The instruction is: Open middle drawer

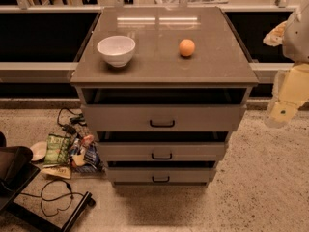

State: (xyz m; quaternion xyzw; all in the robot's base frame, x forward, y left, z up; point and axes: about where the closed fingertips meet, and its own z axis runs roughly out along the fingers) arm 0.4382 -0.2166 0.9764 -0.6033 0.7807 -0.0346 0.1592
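A grey cabinet [164, 57] stands in the middle with three flat-fronted drawers, each with a small black bar handle. The middle drawer [193, 152] has its handle [161, 156] at the centre of its front, and a dark gap shows above the front. The taller top drawer [203, 117] sits forward with a wide dark gap above it. The narrow bottom drawer [188, 175] is lowest. My gripper [282, 111] hangs at the right edge of the view, well to the right of the cabinet, higher than its top and touching nothing.
A white bowl [116, 50] and an orange [187, 48] sit on the cabinet top. Snack bags [65, 151] and cables [55, 195] lie on the floor to the cabinet's left, by a black stand [14, 178]. A low rail [34, 71] runs behind.
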